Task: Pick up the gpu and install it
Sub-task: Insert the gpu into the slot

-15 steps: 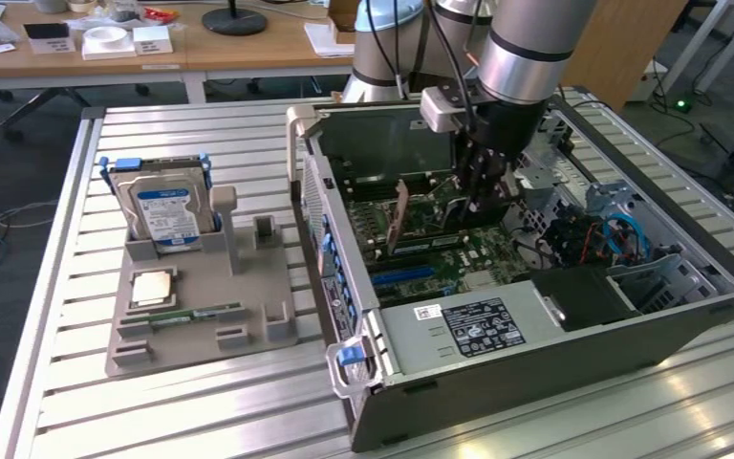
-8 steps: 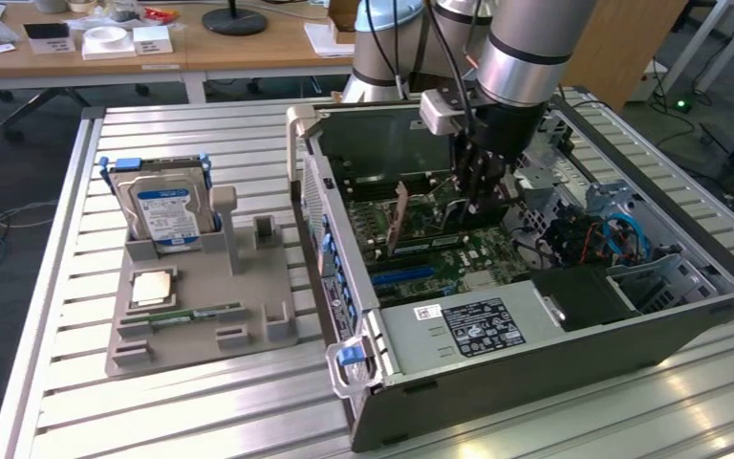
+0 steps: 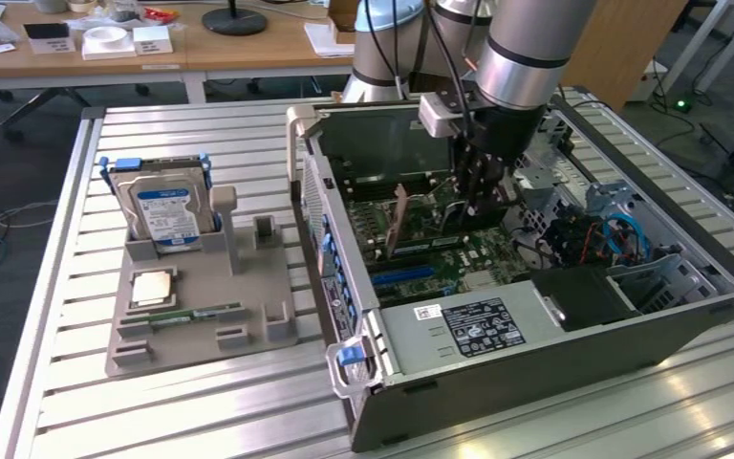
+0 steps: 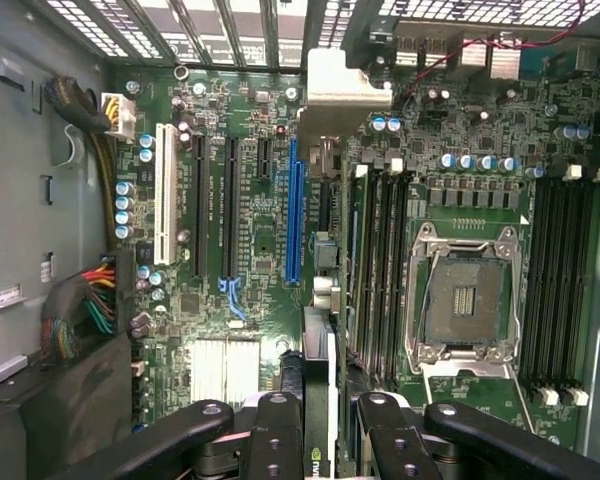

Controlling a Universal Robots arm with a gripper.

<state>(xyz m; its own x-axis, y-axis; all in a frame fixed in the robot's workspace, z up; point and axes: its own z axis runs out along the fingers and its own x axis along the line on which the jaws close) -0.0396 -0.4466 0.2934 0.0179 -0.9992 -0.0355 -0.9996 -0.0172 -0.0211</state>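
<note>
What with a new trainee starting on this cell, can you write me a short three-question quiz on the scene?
1. True or false: the hard drive lies flat inside the computer case.
2. What is clamped in the end effector? A) a memory stick B) the gpu C) a loose cable
3. Fill in: the processor socket on the motherboard is ___.

Key
1. False: it stands upright in the grey holder beside the case.
2. B
3. empty
</note>
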